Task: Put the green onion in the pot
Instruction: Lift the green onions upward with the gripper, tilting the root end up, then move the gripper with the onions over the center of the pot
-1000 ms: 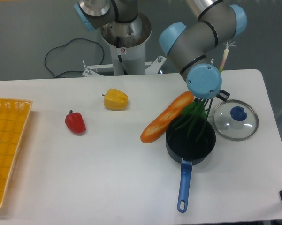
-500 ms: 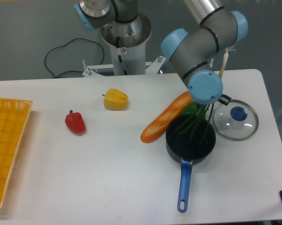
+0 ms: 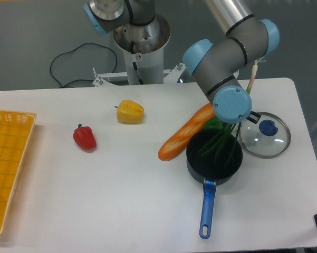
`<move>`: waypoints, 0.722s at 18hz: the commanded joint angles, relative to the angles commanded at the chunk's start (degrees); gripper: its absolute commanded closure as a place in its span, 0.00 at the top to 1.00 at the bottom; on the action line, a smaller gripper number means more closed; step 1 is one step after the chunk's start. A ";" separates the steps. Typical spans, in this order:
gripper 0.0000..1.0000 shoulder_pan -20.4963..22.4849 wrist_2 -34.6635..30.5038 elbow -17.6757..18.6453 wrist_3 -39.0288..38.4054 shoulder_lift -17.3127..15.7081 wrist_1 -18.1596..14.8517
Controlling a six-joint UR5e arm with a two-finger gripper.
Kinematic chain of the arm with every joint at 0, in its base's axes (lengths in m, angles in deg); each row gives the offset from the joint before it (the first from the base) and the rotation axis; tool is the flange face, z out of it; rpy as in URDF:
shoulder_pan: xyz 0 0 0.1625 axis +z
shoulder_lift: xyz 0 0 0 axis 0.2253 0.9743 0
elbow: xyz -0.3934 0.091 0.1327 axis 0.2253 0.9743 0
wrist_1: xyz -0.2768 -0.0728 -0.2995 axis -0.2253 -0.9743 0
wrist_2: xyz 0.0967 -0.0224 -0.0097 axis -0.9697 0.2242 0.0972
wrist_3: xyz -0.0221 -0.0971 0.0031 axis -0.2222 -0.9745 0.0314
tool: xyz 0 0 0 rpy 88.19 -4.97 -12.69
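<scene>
A robot lab: pedestal-mounted arm (image 3: 221, 63), white table (image 3: 121, 200), plain grey wall.

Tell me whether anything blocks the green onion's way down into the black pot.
Nothing visible does. The green onion already hangs with its dark leaf tips inside the black saucepan. The long orange baguette only lies on the table beside the pot's left rim.

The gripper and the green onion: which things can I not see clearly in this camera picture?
- Gripper: its fingers are hidden behind the arm's blue wrist cap, so open or shut cannot be told.
- Green onion: its middle is hidden behind the same wrist.
- Yellow basket: cut off by the left edge.
</scene>
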 joint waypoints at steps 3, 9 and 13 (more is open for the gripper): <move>0.22 -0.09 -0.18 0.00 0.00 0.35 0.00; 0.23 -0.18 -1.58 -0.09 -2.98 2.20 0.09; 0.23 -0.79 -1.50 -0.79 -3.08 2.20 0.00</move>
